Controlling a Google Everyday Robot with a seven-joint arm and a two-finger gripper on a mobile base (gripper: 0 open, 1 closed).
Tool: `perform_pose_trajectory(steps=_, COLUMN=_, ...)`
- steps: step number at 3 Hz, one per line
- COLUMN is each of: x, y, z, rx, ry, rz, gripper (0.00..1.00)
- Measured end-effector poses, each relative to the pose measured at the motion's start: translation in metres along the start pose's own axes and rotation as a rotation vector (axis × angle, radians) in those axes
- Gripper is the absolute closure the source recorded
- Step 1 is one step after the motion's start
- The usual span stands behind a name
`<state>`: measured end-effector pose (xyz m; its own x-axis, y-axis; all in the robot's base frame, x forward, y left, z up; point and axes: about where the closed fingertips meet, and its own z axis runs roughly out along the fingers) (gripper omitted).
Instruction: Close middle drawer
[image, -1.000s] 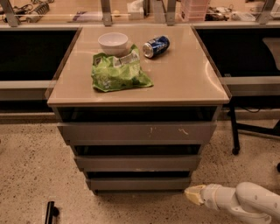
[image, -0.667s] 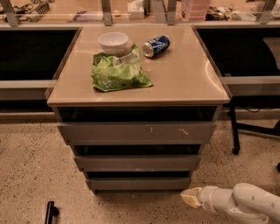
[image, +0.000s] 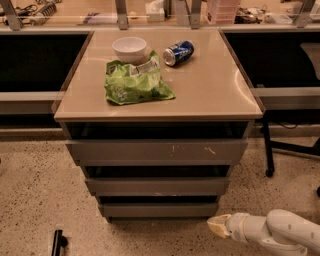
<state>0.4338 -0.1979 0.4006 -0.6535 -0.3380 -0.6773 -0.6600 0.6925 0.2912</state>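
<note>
The middle drawer (image: 157, 186) is the mid-sized plain grey front of three under the tan countertop (image: 210, 90). It stands between the widest scratched top front (image: 157, 151) and the narrowest bottom front (image: 159, 209). A dark gap shows above each front. My gripper (image: 216, 226) is at the end of the white arm, low at the bottom right, just below and to the right of the bottom front's right corner. It touches no drawer.
On the countertop lie a white bowl (image: 129, 48), a green chip bag (image: 135, 82) and a blue can (image: 178, 52) on its side. A chair leg with a caster (image: 269, 160) stands right of the cabinet. A small black object (image: 58, 242) lies on the speckled floor.
My gripper and arm have moved a little to the left along the floor, toward the cabinet's lower right corner. The drawers have not moved.
</note>
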Motion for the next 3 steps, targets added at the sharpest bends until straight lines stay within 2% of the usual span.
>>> perform_pose_trajectory(steps=1, x=0.0000, y=0.0000, z=0.0000, rx=0.000, ry=0.000, rz=0.000, gripper=0.11)
perform_pose_trajectory(steps=2, x=0.0000, y=0.0000, z=0.0001, rx=0.000, ry=0.000, rz=0.000, gripper=0.00)
perform_pose_trajectory(steps=3, x=0.0000, y=0.0001, z=0.0001, rx=0.000, ry=0.000, rz=0.000, gripper=0.00)
